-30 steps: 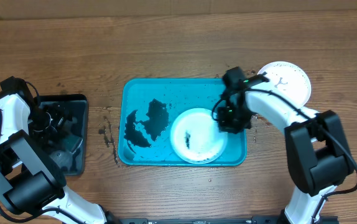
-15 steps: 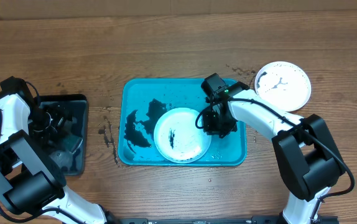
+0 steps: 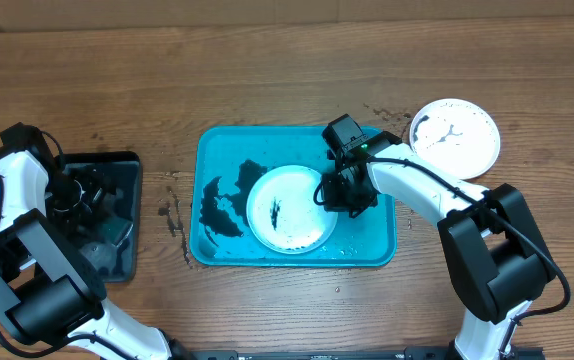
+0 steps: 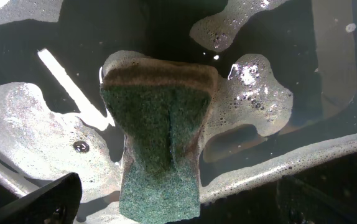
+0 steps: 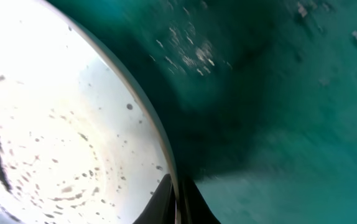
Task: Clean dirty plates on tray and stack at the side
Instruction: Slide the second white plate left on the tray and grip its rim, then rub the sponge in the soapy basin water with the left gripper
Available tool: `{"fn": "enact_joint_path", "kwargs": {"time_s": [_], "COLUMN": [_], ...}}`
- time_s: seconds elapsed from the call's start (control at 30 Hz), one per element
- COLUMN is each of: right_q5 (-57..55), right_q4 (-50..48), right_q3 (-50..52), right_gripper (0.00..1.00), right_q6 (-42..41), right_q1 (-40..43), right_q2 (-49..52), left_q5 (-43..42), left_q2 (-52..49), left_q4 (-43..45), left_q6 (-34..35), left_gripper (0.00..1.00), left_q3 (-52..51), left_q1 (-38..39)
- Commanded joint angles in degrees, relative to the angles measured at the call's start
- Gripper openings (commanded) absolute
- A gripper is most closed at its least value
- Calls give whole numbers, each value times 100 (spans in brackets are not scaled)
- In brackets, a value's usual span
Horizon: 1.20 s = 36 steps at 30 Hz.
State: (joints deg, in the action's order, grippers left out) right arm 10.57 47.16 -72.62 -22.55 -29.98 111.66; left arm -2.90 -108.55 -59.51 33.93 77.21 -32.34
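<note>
Looking down from overhead, the wooden surface (image 3: 287, 70) carries a glossy turquoise plastic tray (image 3: 207, 145), rectangular with rounded corners and a raised rim. Black smears (image 3: 229, 200) spread over its left half. A round, shallow white plate (image 3: 289, 215) with a dark streak and specks lies inside the tray, about at its centre. The right claw (image 3: 339, 196) sits at this plate's right edge, over the tray. A second white plate (image 3: 455, 138), marked with black streaks, rests on the bare wood well apart, past the tray's upper right corner. Far left, the left claw (image 3: 85, 192) hangs over a smaller black tray (image 3: 127, 165).

From the left wrist, a sponge (image 4: 160, 155) with a coarse green scouring face and a tan foam layer lies in dark soapy water (image 4: 35, 149) patched with white froth. Dark fingertips (image 4: 41, 202) show at both lower corners, so the left claw stands wide with the sponge between them, untouched.

From the right wrist, the speckled white plate fills the left side, its thin curved rim running down into the dark fingertips (image 5: 194, 202), which are pinched narrow on that rim. Wet turquoise tray floor lies to the right, blurred.
</note>
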Motion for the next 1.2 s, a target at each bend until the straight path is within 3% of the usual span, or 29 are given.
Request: {"fn": "enact_joint_path", "kwargs": {"time_s": [0.0, 0.5, 0.63, 1.07, 1.17], "right_q5": [227, 0, -525, -564, -605], "right_q4": [-221, -1202, -1134, -1152, -1154], "right_q3": [26, 26, 26, 26, 26], "right_gripper": [4, 4, 4, 4, 4], "right_q6": [-435, -669, -1073, -1069, -1069], "right_q1": [-9, -413, -496, -496, -496], "right_q2": [-9, -9, -9, -9, -9], "left_q5": [-28, -28, -28, 190, -334], "left_q2": [-9, -9, -9, -9, -9], "left_q4": [7, 7, 7, 321, 122], "left_q6": [-52, -52, -52, -46, -74], "left_gripper": [100, 100, 100, 99, 100], "left_q3": [20, 20, 20, 20, 20], "left_q1": [11, 11, 11, 11, 11]}}
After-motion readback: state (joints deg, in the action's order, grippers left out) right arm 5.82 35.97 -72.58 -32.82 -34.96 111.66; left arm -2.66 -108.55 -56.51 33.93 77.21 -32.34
